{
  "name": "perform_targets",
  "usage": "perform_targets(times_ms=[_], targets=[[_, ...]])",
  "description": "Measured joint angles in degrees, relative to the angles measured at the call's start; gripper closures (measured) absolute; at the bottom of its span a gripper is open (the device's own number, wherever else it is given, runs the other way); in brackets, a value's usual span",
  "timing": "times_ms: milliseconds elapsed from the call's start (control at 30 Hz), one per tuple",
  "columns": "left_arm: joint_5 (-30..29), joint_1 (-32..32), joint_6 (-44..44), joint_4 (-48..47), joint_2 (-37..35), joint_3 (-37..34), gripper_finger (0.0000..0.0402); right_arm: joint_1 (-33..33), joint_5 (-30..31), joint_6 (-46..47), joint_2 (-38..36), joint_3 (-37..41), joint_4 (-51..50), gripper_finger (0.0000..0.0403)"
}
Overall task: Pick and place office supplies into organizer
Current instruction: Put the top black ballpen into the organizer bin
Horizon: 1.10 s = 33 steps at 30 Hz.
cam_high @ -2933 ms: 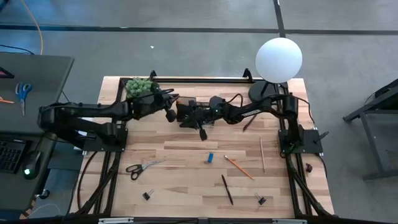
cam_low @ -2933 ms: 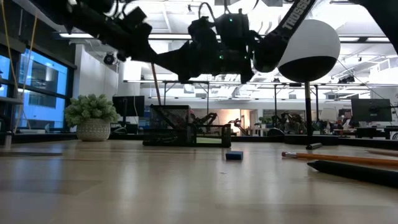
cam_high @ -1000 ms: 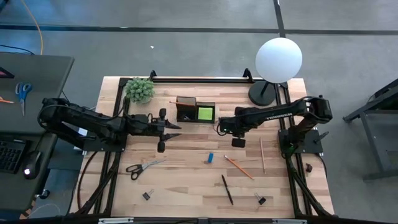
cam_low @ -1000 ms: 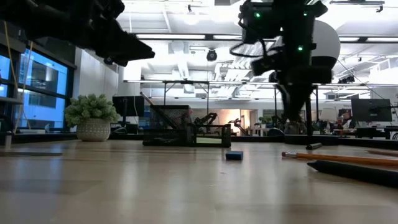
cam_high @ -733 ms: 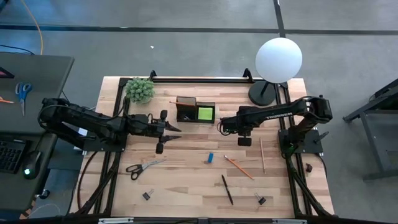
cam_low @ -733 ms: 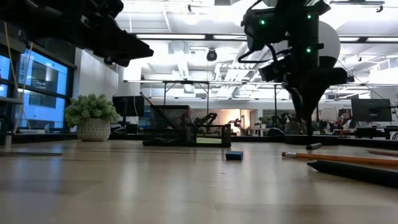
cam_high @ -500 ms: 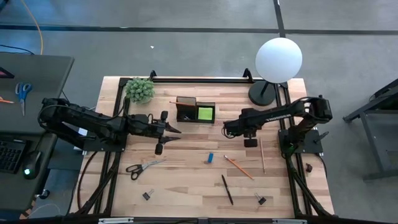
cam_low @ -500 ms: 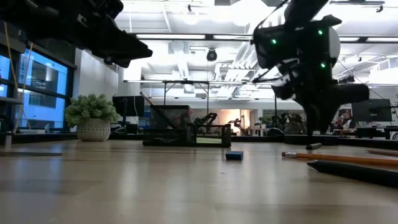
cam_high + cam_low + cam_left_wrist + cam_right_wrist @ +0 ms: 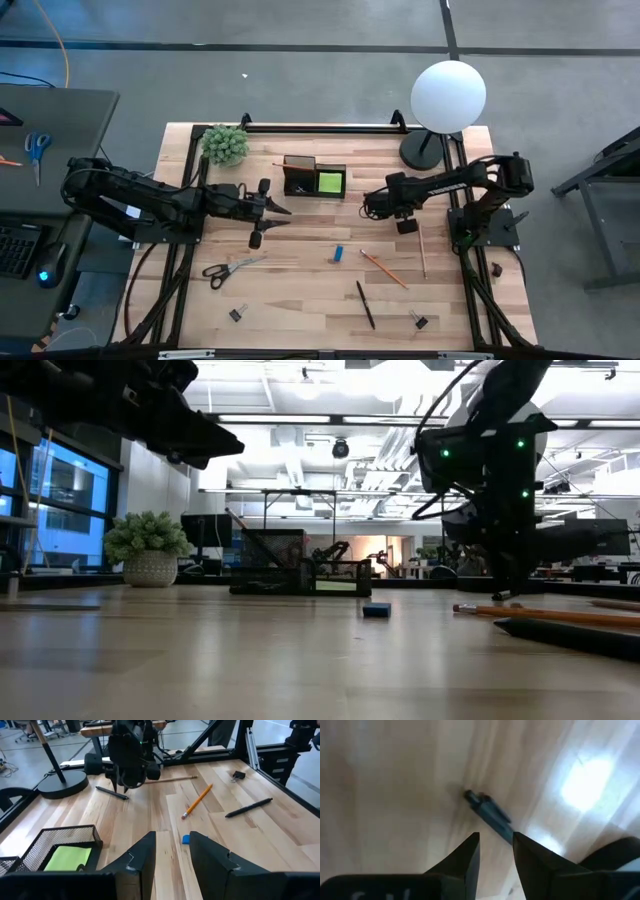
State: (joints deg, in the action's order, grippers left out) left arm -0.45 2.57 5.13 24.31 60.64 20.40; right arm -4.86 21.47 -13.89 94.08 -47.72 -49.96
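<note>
i am lowering the right gripper (image 9: 495, 851) over the dark pen (image 9: 489, 813) lying just in front of the lamp base (image 9: 424, 150); fingers slightly spread, holding nothing. i should centre the pen between them before closing. the left gripper (image 9: 262, 211), fingers also parted and empty, is waiting left of the organizer (image 9: 314, 178). i can read TROSSEN on the right arm.

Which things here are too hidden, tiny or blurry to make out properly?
- Organizer, low view: far off and dark, so its contents cannot be told.
- Dark pen, right wrist view: blurred, one end hidden behind the right gripper.
- Binder clips, high view: too small for detail.
- Scissors: missing from the wrist views, only a thin dark shape at the low view's left edge.
</note>
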Motion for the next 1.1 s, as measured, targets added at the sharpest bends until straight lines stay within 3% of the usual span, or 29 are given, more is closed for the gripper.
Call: perform_targets(times_ms=[300, 600, 900, 1100], targets=[[0.0, 0.0, 0.4, -0.5, 0.0, 0.0, 0.0296, -2.5, -2.3, -4.8, 0.0, 0.0, 3.8, 0.0295], [-0.1, 0.0, 0.4, -0.5, 0.0, 0.0, 0.0296, -4.2, -8.5, -4.5, 0.1, 0.0, 7.9, 0.0295], [-0.2, 0.0, 0.4, -0.5, 0.0, 0.0, 0.0296, -3.8, -9.7, -1.1, 4.5, -0.5, 8.7, 0.0295], [-0.2, 0.0, 0.5, -0.5, 0.0, 0.0, 0.0296, -1.9, -8.6, 0.4, 5.2, -2.7, 7.1, 0.0334]])
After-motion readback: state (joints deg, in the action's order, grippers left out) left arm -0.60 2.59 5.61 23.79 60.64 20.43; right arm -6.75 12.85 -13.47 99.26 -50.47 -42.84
